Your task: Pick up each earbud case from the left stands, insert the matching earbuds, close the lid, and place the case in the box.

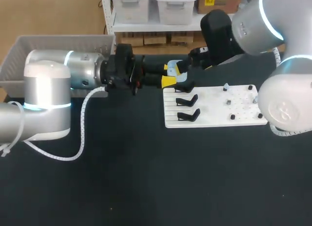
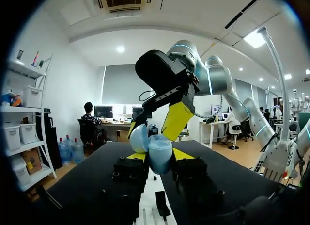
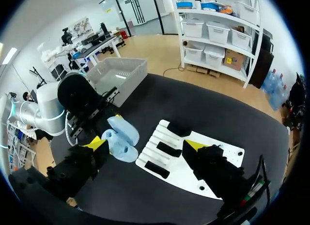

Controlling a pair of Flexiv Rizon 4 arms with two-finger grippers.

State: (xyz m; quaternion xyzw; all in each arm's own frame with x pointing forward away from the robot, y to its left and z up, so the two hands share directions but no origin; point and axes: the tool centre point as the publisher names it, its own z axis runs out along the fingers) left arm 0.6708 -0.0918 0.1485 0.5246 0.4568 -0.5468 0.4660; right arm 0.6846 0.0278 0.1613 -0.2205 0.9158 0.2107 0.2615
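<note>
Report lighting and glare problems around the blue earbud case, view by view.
Head view: glare whitens the left arm's silver shell; the pale blue open earbud case barely shows. Left wrist view: ceiling lights flare, case evenly lit. Right wrist view: black tabletop swallows shadows, case stands out.

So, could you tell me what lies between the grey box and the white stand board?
In the head view, the left gripper fills that stretch; the left wrist view shows its fingers shut on the pale blue earbud case.
</note>
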